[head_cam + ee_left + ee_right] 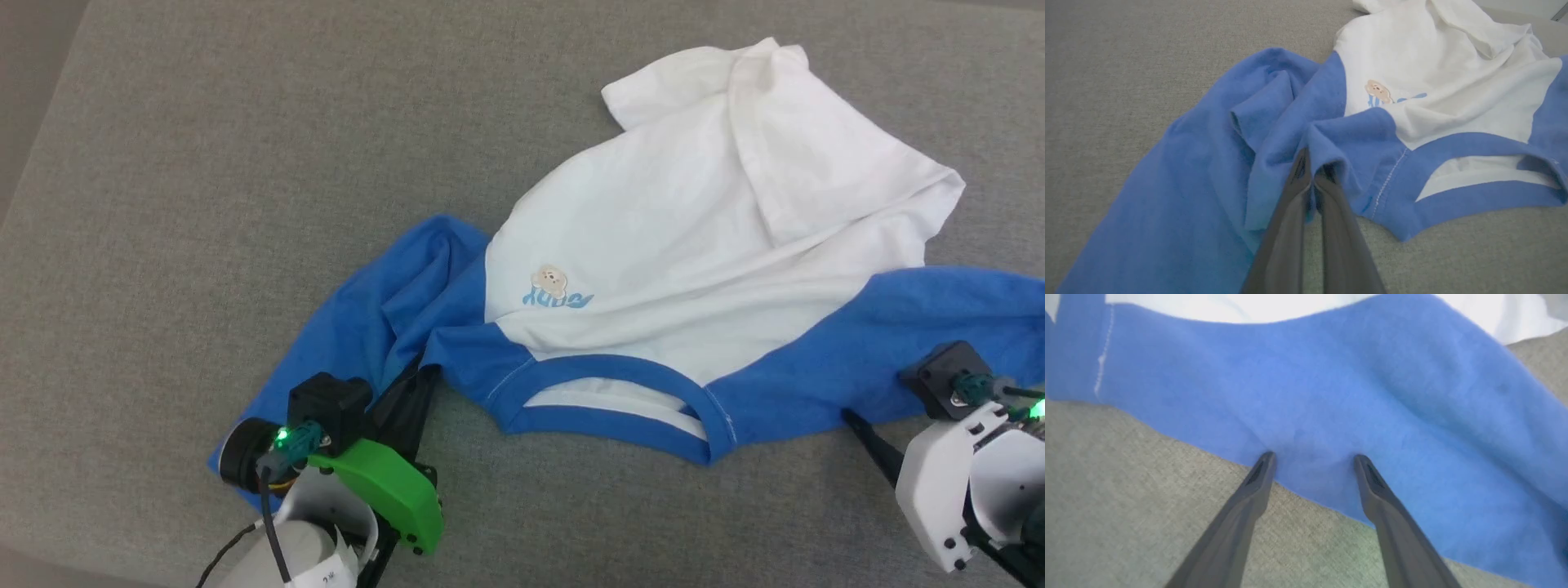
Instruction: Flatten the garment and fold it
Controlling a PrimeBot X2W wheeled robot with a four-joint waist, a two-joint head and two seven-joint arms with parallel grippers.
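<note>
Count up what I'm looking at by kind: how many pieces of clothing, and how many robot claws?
Clothing: 1, the garment, white and blue.
Grippers: 2, the left gripper shut on a blue fold, the right gripper open at the blue edge.
Total: 3.

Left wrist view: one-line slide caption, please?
Left gripper, jaws shut, pinches a blue fold of the garment beside its collar, on the grey surface.

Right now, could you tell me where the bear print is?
The bear print is mid head view, on the garment's white chest, above the blue collar.
</note>
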